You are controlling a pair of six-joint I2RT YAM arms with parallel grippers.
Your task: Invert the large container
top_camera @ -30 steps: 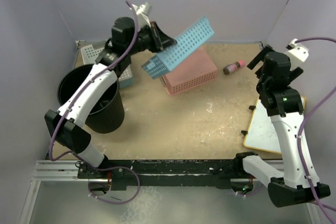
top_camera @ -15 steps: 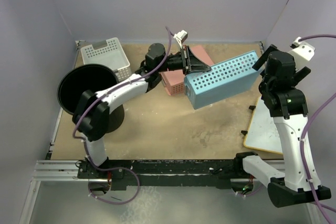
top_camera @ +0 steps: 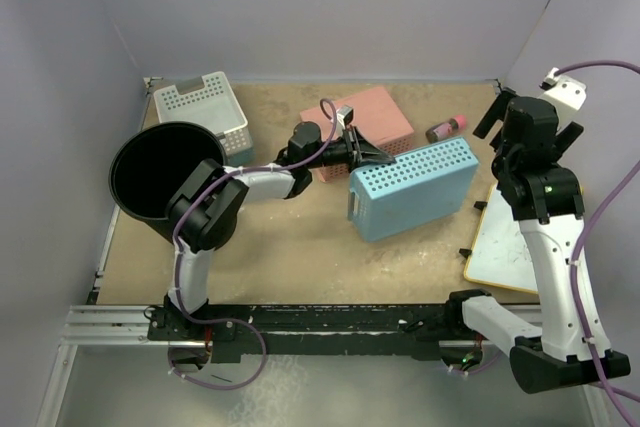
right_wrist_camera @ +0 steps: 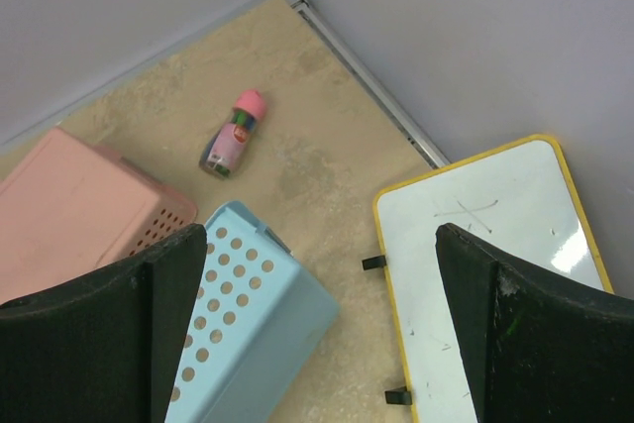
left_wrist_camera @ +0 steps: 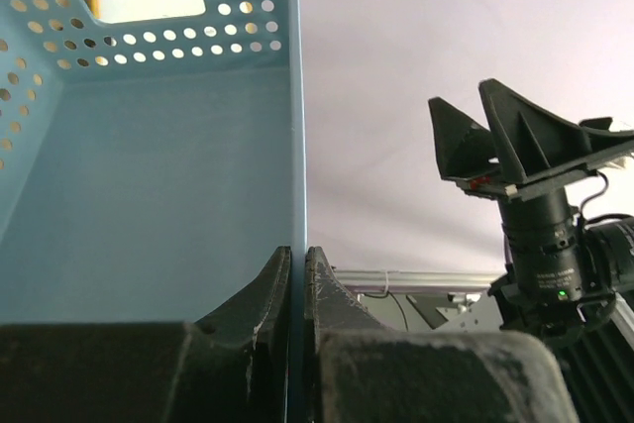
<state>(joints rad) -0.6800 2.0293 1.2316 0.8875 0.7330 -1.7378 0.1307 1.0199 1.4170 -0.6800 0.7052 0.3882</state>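
A tall black round bin stands at the left edge of the table with its open mouth up; no gripper touches it. My left gripper reaches far right of it and is shut on the rim wall of the large container, a light blue perforated basket, which lies low at the table's middle right with a perforated wall facing up. In the left wrist view the fingertips pinch that blue wall. My right gripper hangs open and empty above the right side; the right wrist view shows it wide open.
A pink basket lies just behind the blue one. A white perforated basket sits at the back left. A small pink bottle lies at the back right. A yellow-edged whiteboard lies at the right edge.
My left arm swung the blue basket from high at the back to the right and lowered it toward the table's middle right. The black bin and right arm stayed put.
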